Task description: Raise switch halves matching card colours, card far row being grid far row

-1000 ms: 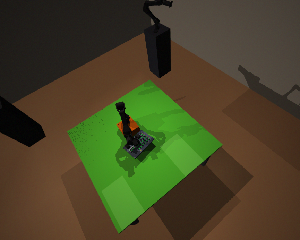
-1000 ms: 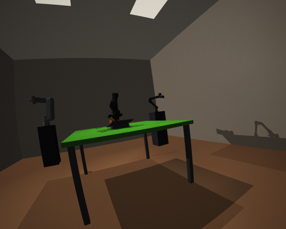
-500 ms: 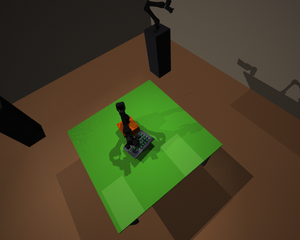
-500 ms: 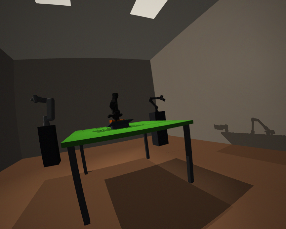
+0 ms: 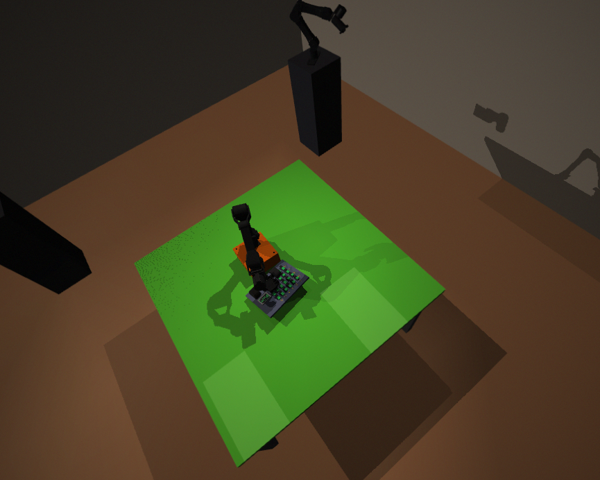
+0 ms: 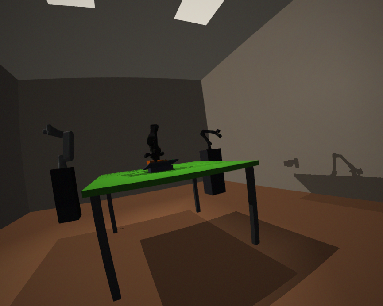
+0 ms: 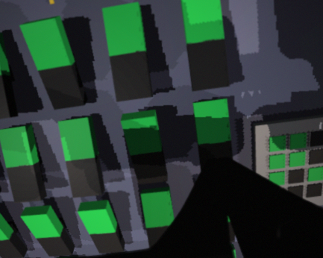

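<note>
Now the gripper (image 5: 271,284) (image 6: 155,159) (image 7: 217,168), fingers together, seems to press a switch (image 7: 214,128) right of the wrist view's middle. Next, it should push down, then lift.

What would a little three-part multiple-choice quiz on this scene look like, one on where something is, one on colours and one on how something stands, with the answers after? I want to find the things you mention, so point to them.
1. Where is the orange box (image 5: 271,252) (image 6: 148,162)?
A. On the floor
B. On the table (image 5: 315,186) (image 6: 118,181)
C. On a tall black pedestal

2. Which two colours make up the switches (image 5: 288,281) (image 7: 125,52)?
A. Green and dark grey
B. Red and white
C. Blue and yellow

3. How does the arm's tool (image 5: 272,288) (image 6: 156,160) (image 7: 217,168) stand?
A. Spread wide open
B. Lifted high with a ball in its grip
C. Closed, holding nothing

Answers:
1: B, the top view shows it on the green surface.
2: A, the wrist view shows one half of each colour.
3: C, the wrist view shows its dark fingers meeting at the tip.
</note>
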Controlling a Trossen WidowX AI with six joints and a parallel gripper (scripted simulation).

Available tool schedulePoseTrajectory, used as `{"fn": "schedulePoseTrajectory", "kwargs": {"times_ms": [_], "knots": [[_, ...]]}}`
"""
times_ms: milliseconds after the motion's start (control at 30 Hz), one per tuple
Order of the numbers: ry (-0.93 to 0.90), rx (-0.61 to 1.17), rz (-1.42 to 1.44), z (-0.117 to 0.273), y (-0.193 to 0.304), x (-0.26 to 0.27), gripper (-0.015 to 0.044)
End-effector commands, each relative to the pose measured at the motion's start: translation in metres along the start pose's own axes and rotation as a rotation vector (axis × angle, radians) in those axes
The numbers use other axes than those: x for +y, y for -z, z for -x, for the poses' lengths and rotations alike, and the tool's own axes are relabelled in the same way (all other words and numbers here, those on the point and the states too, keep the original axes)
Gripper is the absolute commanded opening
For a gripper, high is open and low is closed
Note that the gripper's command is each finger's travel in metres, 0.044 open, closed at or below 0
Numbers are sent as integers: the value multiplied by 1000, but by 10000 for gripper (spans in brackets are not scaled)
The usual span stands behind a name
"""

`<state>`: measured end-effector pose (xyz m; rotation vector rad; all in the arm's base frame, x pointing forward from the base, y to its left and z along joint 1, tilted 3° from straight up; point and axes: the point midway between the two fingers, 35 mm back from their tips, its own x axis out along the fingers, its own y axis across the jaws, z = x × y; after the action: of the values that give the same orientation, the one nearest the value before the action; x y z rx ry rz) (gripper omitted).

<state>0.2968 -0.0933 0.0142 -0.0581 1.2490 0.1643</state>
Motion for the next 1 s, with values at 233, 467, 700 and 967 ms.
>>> {"fn": "schedulePoseTrajectory", "kwargs": {"times_ms": [233,467,700,967], "knots": [[1,-2,-2,-2,0,0,0],[1,-2,-2,-3,0,0,0],[1,-2,-2,-4,0,0,0],[1,24,-2,58,-3,0,0]]}}
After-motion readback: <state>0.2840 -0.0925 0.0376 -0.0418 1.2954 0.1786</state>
